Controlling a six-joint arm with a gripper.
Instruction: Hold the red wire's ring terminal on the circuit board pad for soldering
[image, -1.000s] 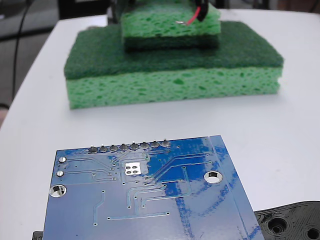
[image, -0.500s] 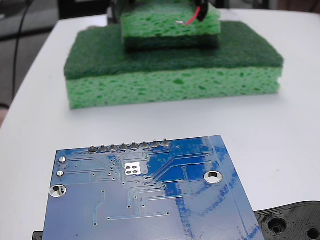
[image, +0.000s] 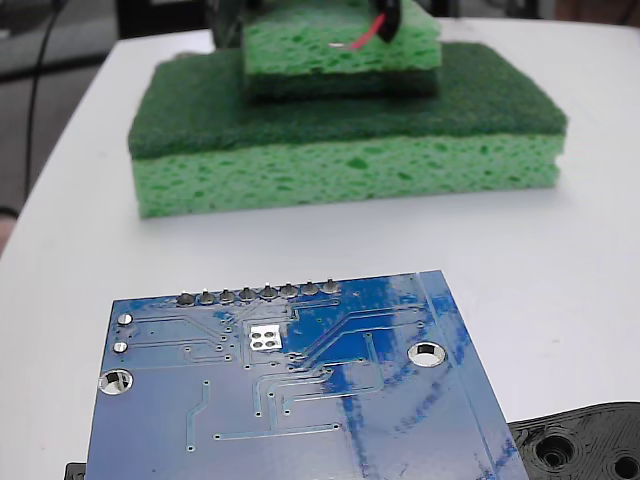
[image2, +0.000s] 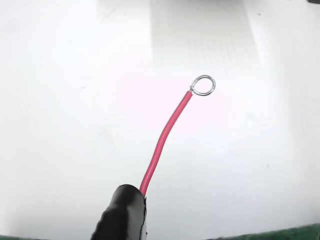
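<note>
At the near edge of the fixed view, a square blue circuit board lay on a white table, filling the lower left and middle of the frame. Its left edge carried a silver-rimmed mounting hole. A row of grey solder pins ran along its far edge, and just below them sat the pad, a small square silver patch with four tiny dark holes. Nothing rested on it. To the right, a second mounting hole showed, and at the lower right corner a black plastic piece with holes lay just beside the board.

Well behind the board, a large green sponge sat on the table with a smaller green sponge stacked on top. In front of that upper sponge, at the top of the frame, the red wire slanted down to the left from a dark sleeve, ending in the ring terminal, far from the pad.

In the wrist view, the black sleeve rose from the bottom left, the red wire curved up and to the right from it, and the ring terminal hung over the blurred white surface as a small silver loop. The gripper's fingers were not clearly shown in either view, so whether they were spread or pressed together could not be told.
</note>
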